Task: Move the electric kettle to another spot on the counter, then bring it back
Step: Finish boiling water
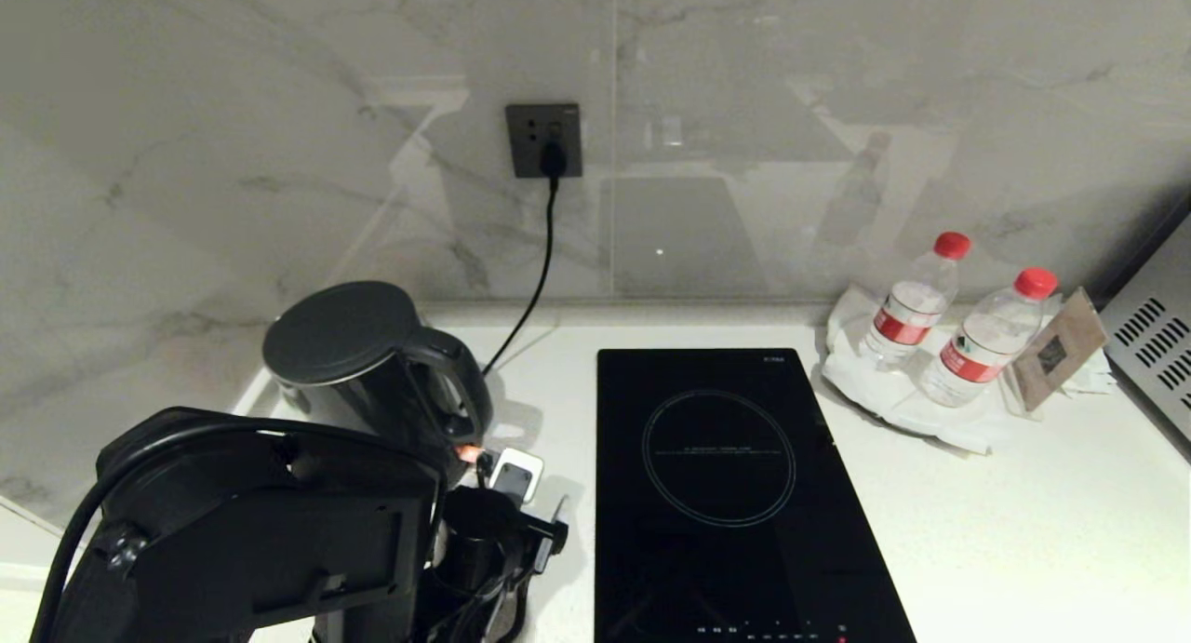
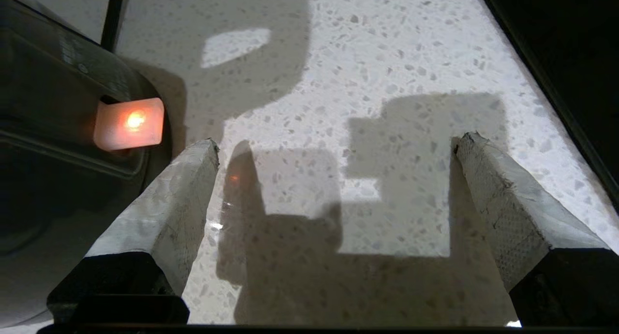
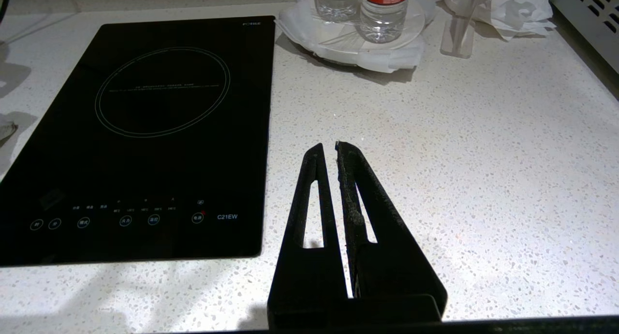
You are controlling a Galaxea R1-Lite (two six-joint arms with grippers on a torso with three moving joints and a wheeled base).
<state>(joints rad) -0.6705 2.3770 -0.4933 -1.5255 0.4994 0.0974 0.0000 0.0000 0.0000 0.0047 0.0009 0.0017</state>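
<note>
Left gripper open beside the kettle, nothing yet in its grasp.

You had the left gripper (image 2: pixel 333 145) spread wide and empty just above the counter (image 2: pixel 387 58), with the electric kettle (image 1: pixel 358 364) just beside one finger (image 2: pixel 164 213), its lit orange switch (image 2: pixel 128 123) glowing close by. The kettle stood upright at the back left of the counter, loop handle (image 1: pixel 456 382) turned toward the black cooktop (image 1: pixel 726 475); your left arm was plainly the nearer. I'd judge the handle still lay off to that side, not between the jaws. The right gripper (image 3: pixel 336 145) hung closed and empty over bare counter. Two water bottles (image 1: pixel 907 303) stood on a white plate (image 1: pixel 875 392), far right.
</note>
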